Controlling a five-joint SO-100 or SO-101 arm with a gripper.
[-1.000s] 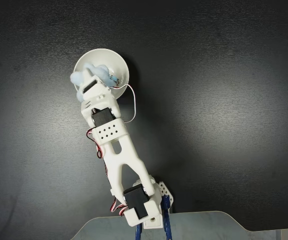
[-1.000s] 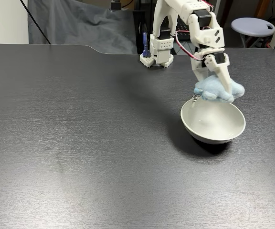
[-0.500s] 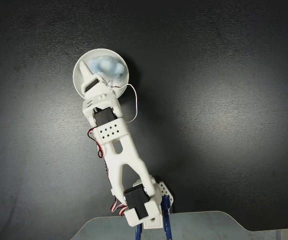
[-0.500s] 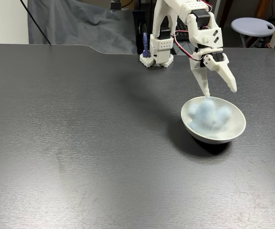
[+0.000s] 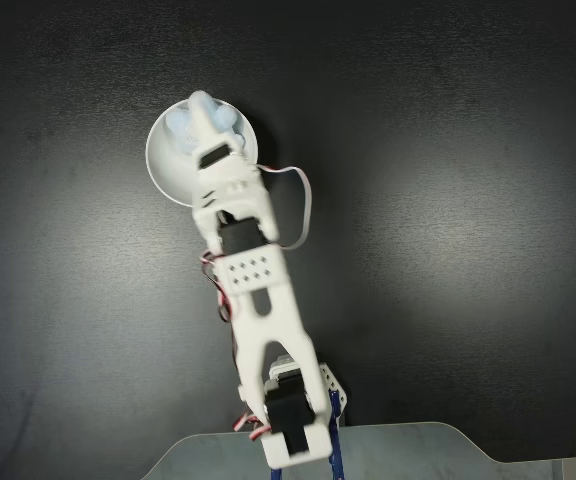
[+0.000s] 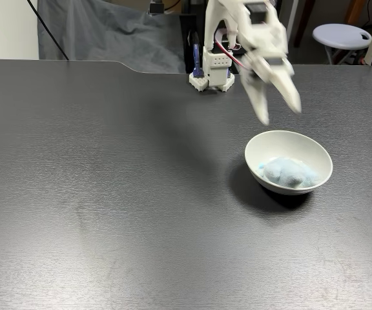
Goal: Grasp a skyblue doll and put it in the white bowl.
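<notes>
The skyblue doll (image 6: 288,173) lies inside the white bowl (image 6: 269,183) on the dark table, free of the arm. From above, the doll (image 5: 181,127) shows as pale blue fluff in the bowl (image 5: 160,168), partly covered by the arm. My gripper (image 6: 278,105) hangs in the air above and behind the bowl, motion-blurred, its two white fingers spread open with nothing between them. In the top-down fixed view the gripper (image 5: 205,110) overlaps the bowl's far half.
The arm's base (image 6: 210,72) is at the table's far edge, behind the bowl. A grey cloth (image 6: 108,32) and a round stool (image 6: 341,33) stand beyond the table. A pale sheet (image 5: 388,455) lies by the base (image 5: 303,440).
The gripper opened and let the doll drop into the bowl. It then rose and drew back toward the base, and the doll settled at the bowl's bottom.
</notes>
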